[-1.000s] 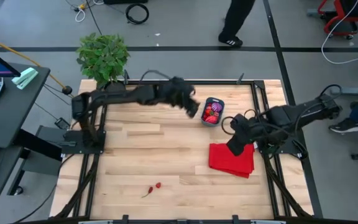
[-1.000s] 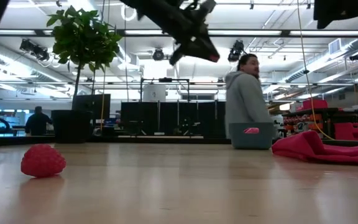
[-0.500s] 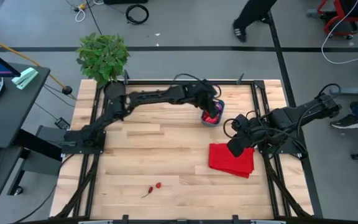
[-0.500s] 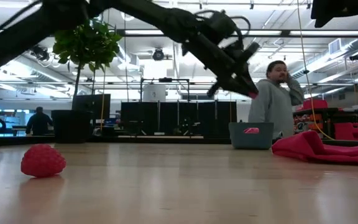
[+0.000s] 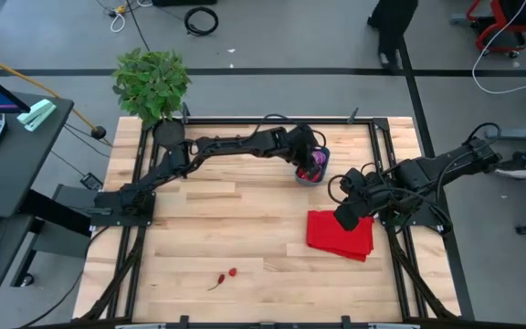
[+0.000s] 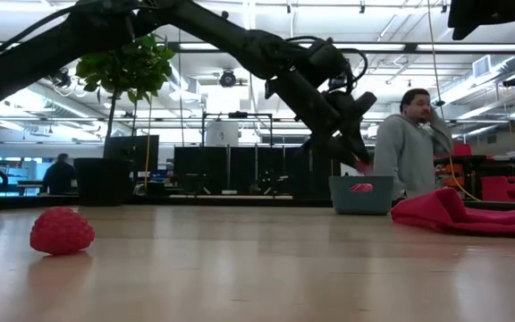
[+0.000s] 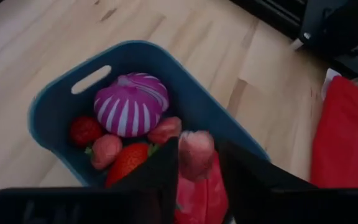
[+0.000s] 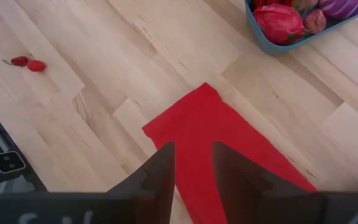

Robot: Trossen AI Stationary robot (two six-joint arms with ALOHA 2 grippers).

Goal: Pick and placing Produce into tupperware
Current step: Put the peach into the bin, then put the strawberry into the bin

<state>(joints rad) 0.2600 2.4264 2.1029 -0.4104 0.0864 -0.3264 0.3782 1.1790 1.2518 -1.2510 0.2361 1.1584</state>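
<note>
The blue tub (image 5: pixel 315 165) stands at the table's far right, also seen in the low view (image 6: pixel 361 194). In the left wrist view its rim (image 7: pixel 55 99) encloses a purple-and-white striped piece (image 7: pixel 132 104) and several red and pink toy fruits. My left gripper (image 7: pixel 196 155) hangs over the tub, shut on a small pink toy fruit (image 7: pixel 196 151). My right gripper (image 8: pixel 193 168) is open and empty above the red cloth (image 5: pixel 341 234). Two small red pieces (image 5: pixel 226 276) lie on the table near the front edge. My left gripper pinches the pink toy fruit's two sides (image 7: pixel 185 155) between its two fingers. The fingers slant down from the table's left side (image 6: pixel 351 156). The fruit is lifted clear, just above the tub's contents.
A potted plant (image 5: pixel 152 84) stands at the table's far left corner. In the low view a red raspberry-like piece (image 6: pixel 61 231) lies close to the camera, and a person (image 6: pixel 409 143) stands in the room behind the table. Bare wood lies between the tub and the near edge.
My left gripper has gone toward the table's right edge and down, from the middle of the far side to just over the blue tub, carrying the pink fruit. A person behind the table has walked to the right.
</note>
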